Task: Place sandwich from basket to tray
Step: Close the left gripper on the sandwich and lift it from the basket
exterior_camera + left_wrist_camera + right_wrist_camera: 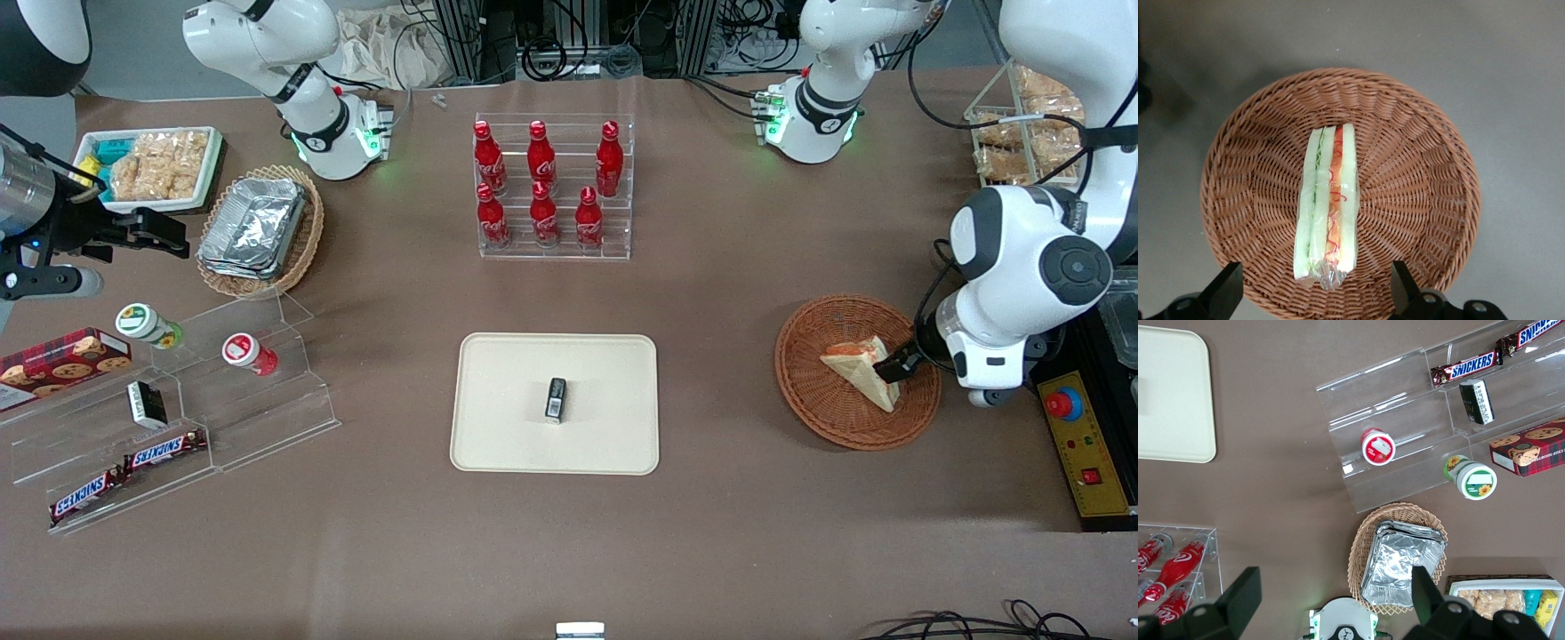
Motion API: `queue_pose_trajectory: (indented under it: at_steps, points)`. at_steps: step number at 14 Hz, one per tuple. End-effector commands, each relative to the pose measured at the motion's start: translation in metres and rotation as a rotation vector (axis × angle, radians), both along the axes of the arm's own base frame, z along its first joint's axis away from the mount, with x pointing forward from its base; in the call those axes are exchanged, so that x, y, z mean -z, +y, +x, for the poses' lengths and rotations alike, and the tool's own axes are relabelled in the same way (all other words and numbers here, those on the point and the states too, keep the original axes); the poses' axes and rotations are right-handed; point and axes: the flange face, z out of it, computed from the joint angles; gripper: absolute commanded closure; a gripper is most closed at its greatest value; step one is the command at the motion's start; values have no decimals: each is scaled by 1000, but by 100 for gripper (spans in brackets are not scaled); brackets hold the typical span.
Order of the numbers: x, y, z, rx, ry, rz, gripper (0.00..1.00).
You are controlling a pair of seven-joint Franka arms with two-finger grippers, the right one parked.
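Observation:
The sandwich (855, 370) lies in the round reddish-brown basket (805, 391), toward the working arm's end of the table. In the left wrist view the sandwich (1328, 203) stands on edge, showing pale bread with red and green filling and a clear wrap. The left arm's gripper (893, 366) hangs well above the basket at one end of the sandwich. It is open, its two black fingers (1227, 288) spread wider than the sandwich and holding nothing (1315, 293). The cream tray (507, 436) lies flat at mid-table, beside the basket.
A small black packet (556, 398) lies on the tray. A clear rack of red cola bottles (551, 182) stands farther from the front camera. A yellow control box with a red button (1076, 436) sits close beside the basket. Clear stepped shelves with snacks (169, 418) stand toward the parked arm's end.

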Motion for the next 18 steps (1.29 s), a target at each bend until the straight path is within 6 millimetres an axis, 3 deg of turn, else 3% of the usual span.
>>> queue_pose_trajectory:
  at_steps: [1,13,16,17,18]
  points:
    - [22,4,-16,-43,-14,13,0]
    - [83,1,-28,-95,0,-24,0]
    - [88,0,-25,-95,0,-30,4]
    - [87,0,-24,-98,-3,-30,39]
    - [87,0,-24,-101,-2,-30,84]
